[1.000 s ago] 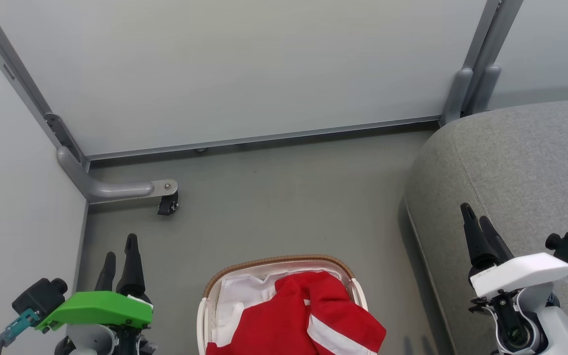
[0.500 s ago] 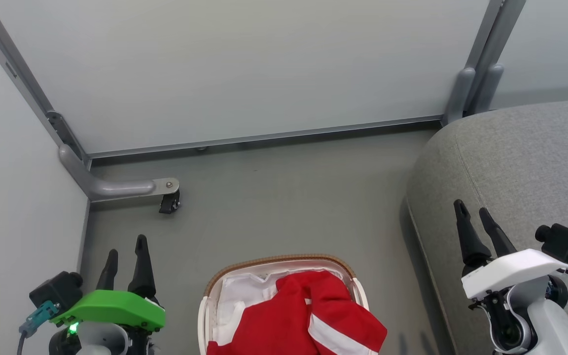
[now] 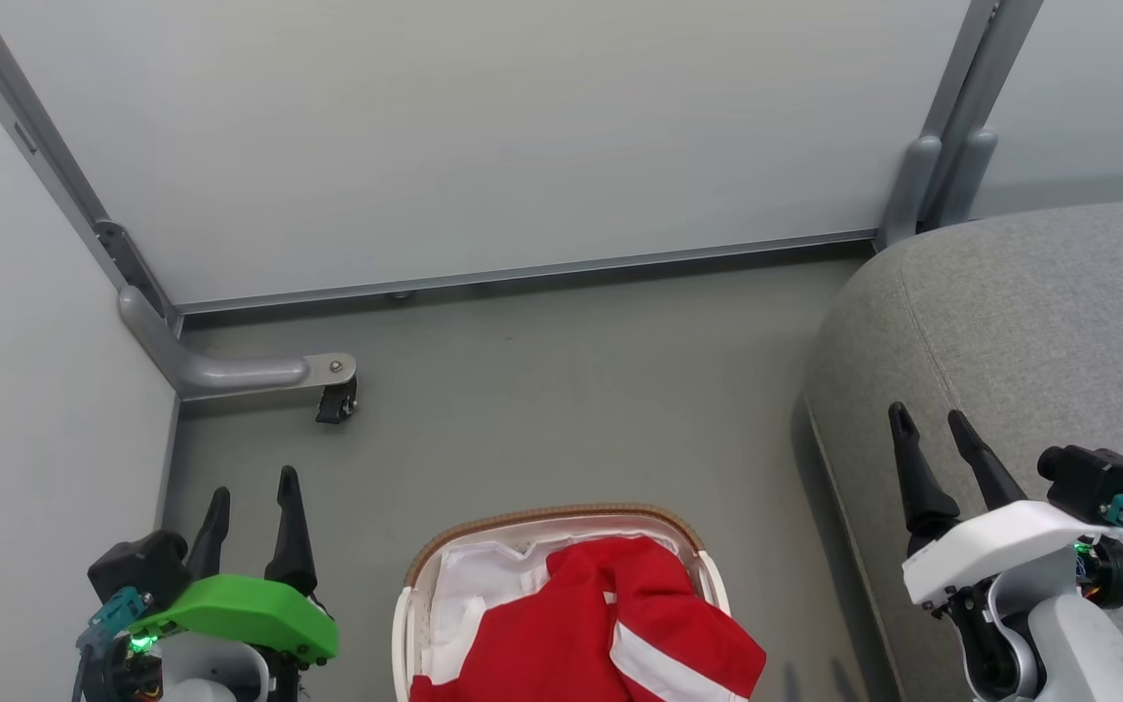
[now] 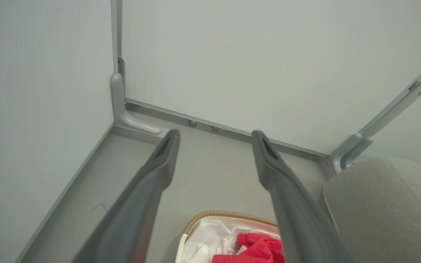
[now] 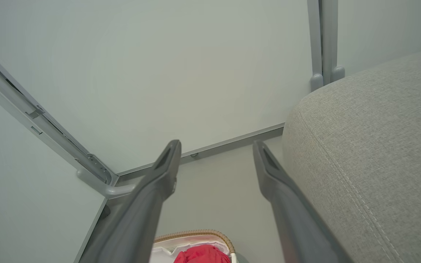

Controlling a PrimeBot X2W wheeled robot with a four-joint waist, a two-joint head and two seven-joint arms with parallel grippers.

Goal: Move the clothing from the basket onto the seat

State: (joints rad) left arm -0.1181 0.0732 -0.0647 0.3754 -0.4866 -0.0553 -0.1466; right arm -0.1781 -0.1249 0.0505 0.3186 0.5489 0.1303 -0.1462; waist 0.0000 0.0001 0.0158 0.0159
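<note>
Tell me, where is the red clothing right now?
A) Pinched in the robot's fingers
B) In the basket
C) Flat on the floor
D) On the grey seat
B: the clothing lies heaped in the basket, with one corner hanging over the rim.

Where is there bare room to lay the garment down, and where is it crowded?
The seat is bare on top, from its rounded corner by the rear panel rightward. The floor between the basket, the panel and the seat is bare, apart from a caster foot at left. Crowded: the basket, with the clothing heaped over its liner.
</note>
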